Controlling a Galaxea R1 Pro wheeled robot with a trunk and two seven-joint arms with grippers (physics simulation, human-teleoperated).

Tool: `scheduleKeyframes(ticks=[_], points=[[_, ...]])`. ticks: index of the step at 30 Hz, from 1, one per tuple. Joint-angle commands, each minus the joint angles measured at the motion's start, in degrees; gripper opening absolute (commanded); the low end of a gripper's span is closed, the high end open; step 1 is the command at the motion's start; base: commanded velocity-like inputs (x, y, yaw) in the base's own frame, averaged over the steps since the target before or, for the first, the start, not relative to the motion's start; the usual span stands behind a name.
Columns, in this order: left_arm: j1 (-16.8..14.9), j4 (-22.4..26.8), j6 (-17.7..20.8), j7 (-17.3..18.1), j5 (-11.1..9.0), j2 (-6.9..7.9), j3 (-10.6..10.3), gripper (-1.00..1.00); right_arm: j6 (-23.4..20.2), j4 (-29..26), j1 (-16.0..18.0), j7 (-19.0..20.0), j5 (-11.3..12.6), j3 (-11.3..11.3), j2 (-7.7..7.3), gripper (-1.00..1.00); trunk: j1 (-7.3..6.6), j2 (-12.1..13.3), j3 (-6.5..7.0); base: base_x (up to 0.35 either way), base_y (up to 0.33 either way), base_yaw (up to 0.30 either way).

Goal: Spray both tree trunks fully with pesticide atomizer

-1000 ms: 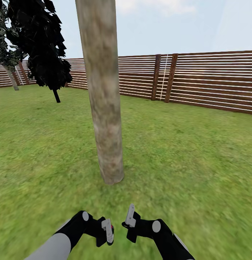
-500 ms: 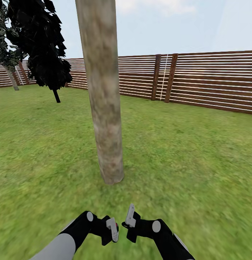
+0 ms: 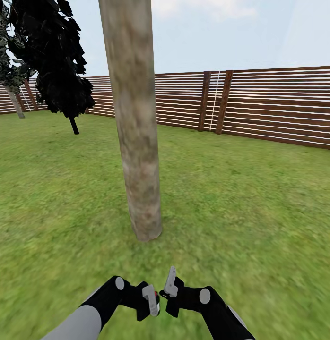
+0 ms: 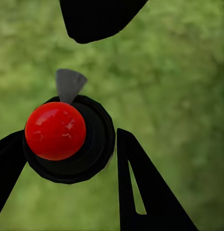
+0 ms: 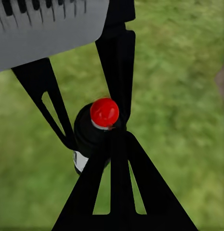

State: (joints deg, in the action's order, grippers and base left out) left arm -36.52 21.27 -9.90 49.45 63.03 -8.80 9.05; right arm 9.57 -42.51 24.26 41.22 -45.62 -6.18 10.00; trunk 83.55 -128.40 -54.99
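Observation:
The pesticide atomizer [image 4: 55,131], a black bottle with a round red cap, sits between the fingers of my left gripper [image 4: 68,137], which is shut on it. In the head view the left gripper [image 3: 153,301] hangs low over the grass with the atomizer's red cap [image 3: 156,293] just showing. My right gripper [image 3: 171,279] hovers close beside it, shut and holding nothing. Seen from the right wrist, the atomizer [image 5: 99,126] lies right at the right gripper's tips [image 5: 116,139]. One tree trunk [image 3: 136,141], mottled grey-brown, rises just ahead of both grippers. Another grey trunk [image 3: 13,103] stands far off at the left.
Green lawn [image 3: 259,203] spreads all round. A brown slat fence [image 3: 278,106] closes the far side and right. A narrow black-leaved tree [image 3: 56,56] on a thin stem stands at the back left.
My left gripper has moved right and slightly forward with the atomizer, closing the gap to the right gripper. The right arm and the view have stayed still.

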Motion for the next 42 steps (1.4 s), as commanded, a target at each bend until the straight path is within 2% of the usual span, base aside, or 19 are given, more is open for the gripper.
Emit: scheduleKeyframes(ticks=[1,6,10,12,16,21,37,42], points=[[0.0,0.0,0.0,0.0,0.0,-0.08,0.0,-1.0,0.0,0.0,0.0,0.0,0.0,0.0,0.0,-1.0,0.0,0.0,0.0,0.0,0.0,0.0],[0.0,0.0,-0.9,0.0,-0.1,-0.25,0.0,-1.0,0.0,0.0,0.0,0.0,0.0,0.0,0.0,-1.0,0.0,0.0,0.0,0.0,0.0,0.0],[0.0,0.0,-1.4,0.3,-2.3,-0.1,-0.1,-1.0,0.0,0.1,0.0,0.0,0.0,0.0,0.0,-1.0,0.0,0.0,0.0,0.0,0.0,0.0],[0.0,0.0,-1.4,0.4,-2.7,0.06,0.0,-1.0,0.0,0.1,0.0,0.0,0.0,0.0,0.0,-1.0,0.0,0.0,0.0,0.0,0.0,0.0],[0.0,-0.1,-1.6,0.5,-2.8,0.33,0.0,-1.0,0.0,0.1,0.0,0.0,0.0,0.0,0.0,-1.0,0.0,0.0,0.0,0.0,0.0,0.0],[0.0,-0.1,-1.7,3.4,-2.8,0.41,0.1,-1.0,0.0,0.1,0.0,0.0,0.0,0.0,0.0,-1.0,0.0,0.0,0.0,0.0,0.0,0.0],[-0.1,-0.1,-1.8,3.8,-2.9,0.36,0.4,-1.0,0.0,0.1,0.0,0.0,0.0,0.0,0.0,-1.0,0.0,0.0,0.0,0.0,0.0,0.0],[-0.1,-0.1,-3.4,3.8,-2.9,0.36,0.5,-1.0,0.0,0.1,0.0,0.0,0.0,0.0,0.0,-1.0,0.0,0.0,0.0,0.0,0.0,0.0]])
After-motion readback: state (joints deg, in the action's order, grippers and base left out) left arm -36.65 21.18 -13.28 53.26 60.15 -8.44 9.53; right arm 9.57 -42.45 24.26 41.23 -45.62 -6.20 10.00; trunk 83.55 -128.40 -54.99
